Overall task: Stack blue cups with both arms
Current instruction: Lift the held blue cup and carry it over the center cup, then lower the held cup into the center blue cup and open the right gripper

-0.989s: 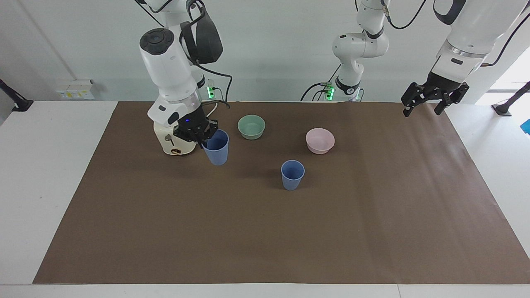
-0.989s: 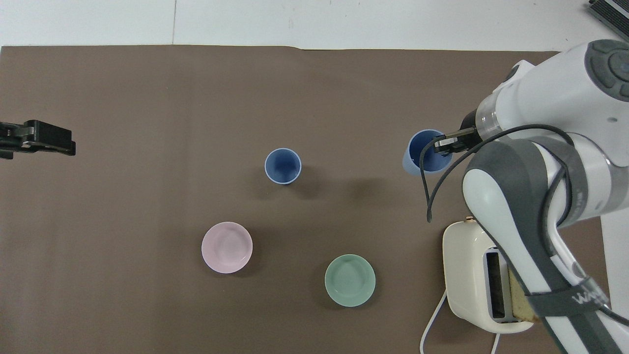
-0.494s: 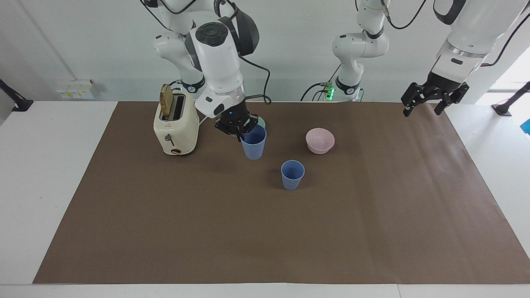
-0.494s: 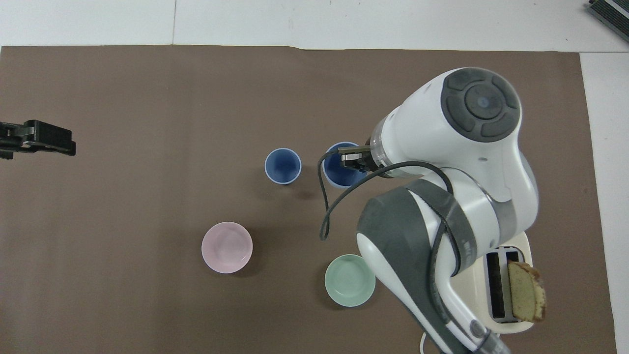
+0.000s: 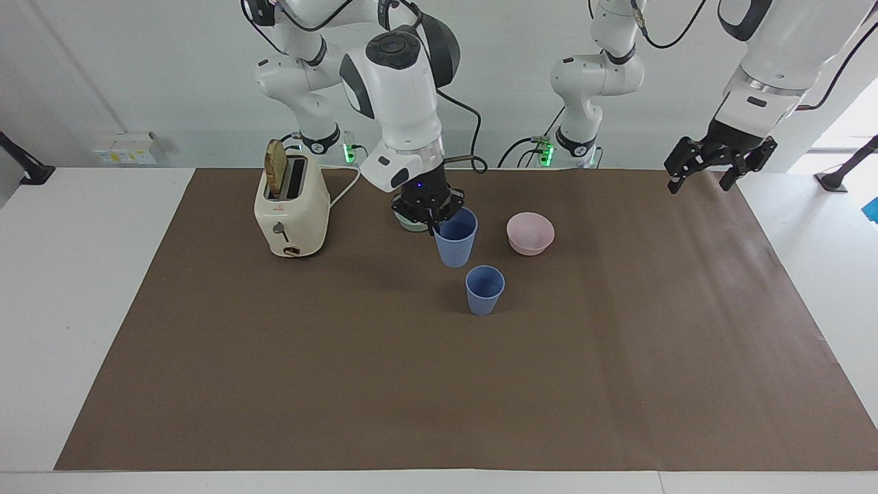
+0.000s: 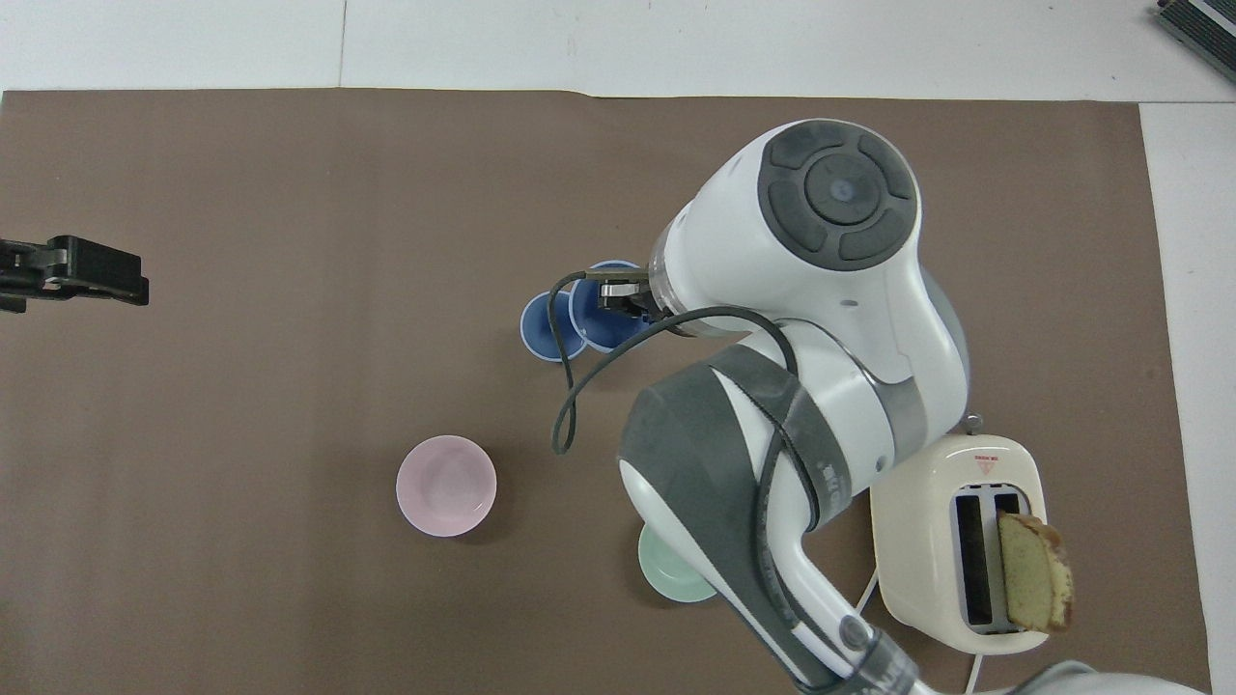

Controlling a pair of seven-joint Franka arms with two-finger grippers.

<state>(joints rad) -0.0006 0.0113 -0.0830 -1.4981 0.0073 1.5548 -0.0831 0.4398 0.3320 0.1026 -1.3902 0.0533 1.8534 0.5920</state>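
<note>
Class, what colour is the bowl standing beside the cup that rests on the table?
Pale pink bowl; clearest in the overhead view.

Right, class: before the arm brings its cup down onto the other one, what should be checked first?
1. Grip: right gripper has its jaws shut on the carried blue cup's rim. Ok.
2. Carried blue cup is lifted off the mat and roughly upright. Ok.
3. Standing blue cup is upright, mouth up and empty. Ok.
4. Alignment: the carried blue cup is offset toward the right arm's end, only partly over the standing blue cup. Not ok.
5. Pink bowl stands apart from both cups. Ok.
6. Left gripper waits with jaws open over the mat's edge at the left arm's end. Ok.
</note>
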